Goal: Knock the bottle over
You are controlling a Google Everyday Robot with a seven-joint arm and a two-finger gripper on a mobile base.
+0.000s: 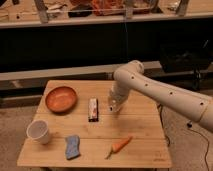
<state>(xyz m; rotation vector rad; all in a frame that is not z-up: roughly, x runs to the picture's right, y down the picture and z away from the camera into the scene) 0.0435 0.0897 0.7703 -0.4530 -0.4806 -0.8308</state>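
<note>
My gripper (114,105) hangs at the end of the white arm (150,90), low over the middle of the wooden table (142,127), just right of a flat red and white packet (93,108). A small pale greyish shape sits right at the gripper's tip. I cannot tell it apart from the gripper, so I cannot say whether it is the bottle. No slim bottle with a white cap shows anywhere else on the table. The wider white cup (39,131) stands at the front left, far from the gripper.
An orange-brown bowl (61,98) sits at the back left. A blue sponge (73,147) and a carrot (120,145) lie near the front edge. A dark counter and shelf run behind the table. Cables lie on the floor to the right.
</note>
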